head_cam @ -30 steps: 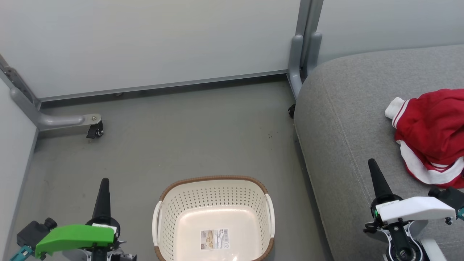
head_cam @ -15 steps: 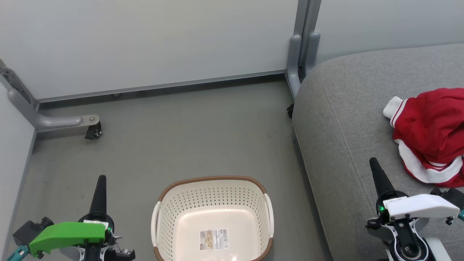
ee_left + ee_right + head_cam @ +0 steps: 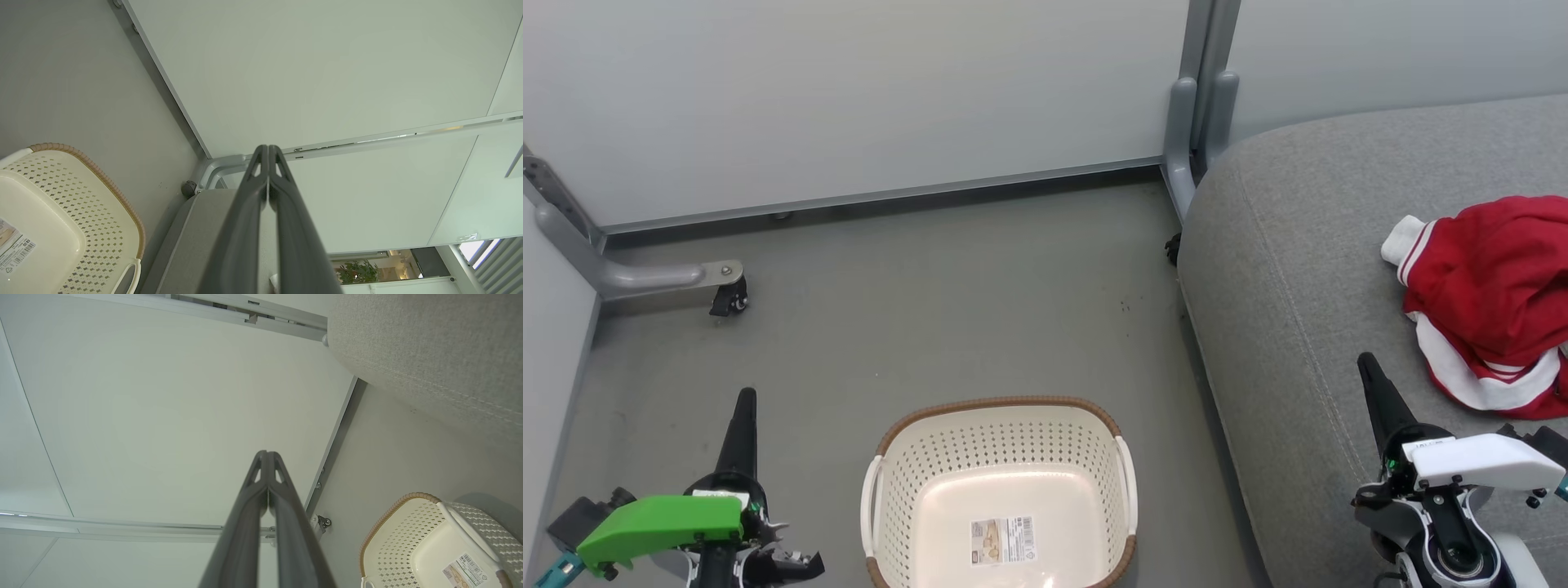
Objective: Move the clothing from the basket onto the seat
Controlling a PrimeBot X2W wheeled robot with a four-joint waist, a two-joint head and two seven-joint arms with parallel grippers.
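Observation:
The cream perforated basket (image 3: pixel 1001 498) with a brown rim stands on the floor at the bottom centre, holding nothing but a label on its bottom. It also appears in the left wrist view (image 3: pixel 61 212) and the right wrist view (image 3: pixel 433 547). Red clothing (image 3: pixel 1490 298) with white bands lies crumpled on the grey seat (image 3: pixel 1307 269) at the right edge. My left gripper (image 3: pixel 745 398) is shut over the floor left of the basket. My right gripper (image 3: pixel 1365 362) is shut above the seat, left of and nearer than the clothing. Both wrist views show the fingers pressed together, left gripper (image 3: pixel 268 148), right gripper (image 3: pixel 266 453).
Pale partition panels (image 3: pixel 849 98) wall the back and left. Their grey feet carry casters (image 3: pixel 723 300) at the left, and a post (image 3: pixel 1196 114) stands beside the seat's back corner. Grey floor (image 3: pixel 947 302) lies between basket and panels.
The whole picture has shifted slightly, so the camera moved. Both grippers sit a little higher in the view than a second ago, still shut. Basket and clothing lie as before.

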